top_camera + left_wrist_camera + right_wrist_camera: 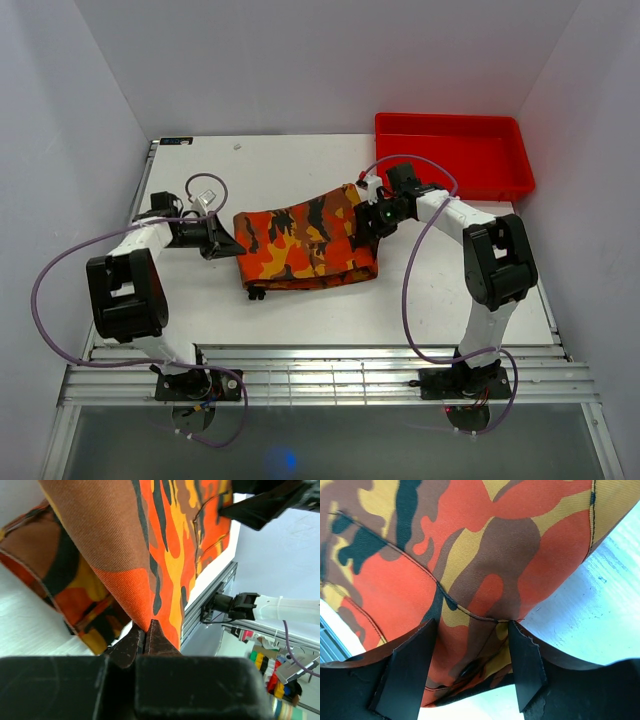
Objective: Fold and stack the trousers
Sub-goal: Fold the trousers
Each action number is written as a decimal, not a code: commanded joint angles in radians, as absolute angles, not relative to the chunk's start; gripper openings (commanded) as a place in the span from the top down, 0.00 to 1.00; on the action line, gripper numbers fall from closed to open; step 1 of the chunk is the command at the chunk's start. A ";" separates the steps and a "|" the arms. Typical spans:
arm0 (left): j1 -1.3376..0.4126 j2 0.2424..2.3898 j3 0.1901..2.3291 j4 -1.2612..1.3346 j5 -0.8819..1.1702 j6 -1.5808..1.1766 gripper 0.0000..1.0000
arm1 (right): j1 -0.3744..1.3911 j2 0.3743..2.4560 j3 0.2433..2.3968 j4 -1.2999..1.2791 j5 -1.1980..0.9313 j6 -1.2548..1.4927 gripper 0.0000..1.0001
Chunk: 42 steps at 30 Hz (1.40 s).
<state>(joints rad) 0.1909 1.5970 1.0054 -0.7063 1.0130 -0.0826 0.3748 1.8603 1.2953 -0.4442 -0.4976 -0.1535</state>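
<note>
The trousers (305,245), judged soft and limp, are pinched at one edge by the closed left gripper (145,639); the right gripper (472,652) is spread wide; corners are best grasped.

My overhead feed is bright and evenly lit, with only a soft shadow along the near edge of the trousers (305,245), while the wrist feeds go soft up close and the white table (600,615) glares.

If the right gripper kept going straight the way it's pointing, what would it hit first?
The camouflage trousers: the right gripper is open with their cloth between its jaws, so it would likely press straight into them.
</note>
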 commanded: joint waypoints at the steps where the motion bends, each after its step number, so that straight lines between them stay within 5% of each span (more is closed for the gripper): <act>1: 0.201 1.652 0.985 -0.718 1.009 -0.005 0.94 | 0.368 1.879 1.289 -0.437 -0.502 -0.149 0.35; 4: 0.201 1.742 0.969 -0.680 0.999 -0.012 0.74 | 0.368 1.891 1.285 -0.440 -0.509 -0.146 0.36; 16: 0.330 1.703 1.074 -0.728 0.856 0.101 0.39 | 0.362 1.781 1.367 -0.486 -0.676 -0.189 0.21; 22: 0.336 1.635 1.249 -0.822 0.909 0.229 0.18 | 0.353 1.790 1.433 -0.534 -0.787 -0.202 0.31; 25: 0.296 1.612 1.275 -0.828 1.082 0.207 0.17 | 0.353 1.828 1.364 -0.508 -0.854 -0.184 0.45; 31: 0.140 1.608 1.105 -0.608 1.195 0.008 0.24 | 0.354 1.916 1.232 -0.413 -0.868 -0.112 0.51; 42: 0.218 1.873 0.969 -0.555 0.928 -0.064 0.46 | 0.391 1.881 0.936 -0.236 -0.811 0.072 0.44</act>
<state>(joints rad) 0.1619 1.8759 0.9535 -0.5846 1.0267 -0.0689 0.3618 1.8843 1.0241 -0.2386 -0.9100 0.0319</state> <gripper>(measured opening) 0.545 0.550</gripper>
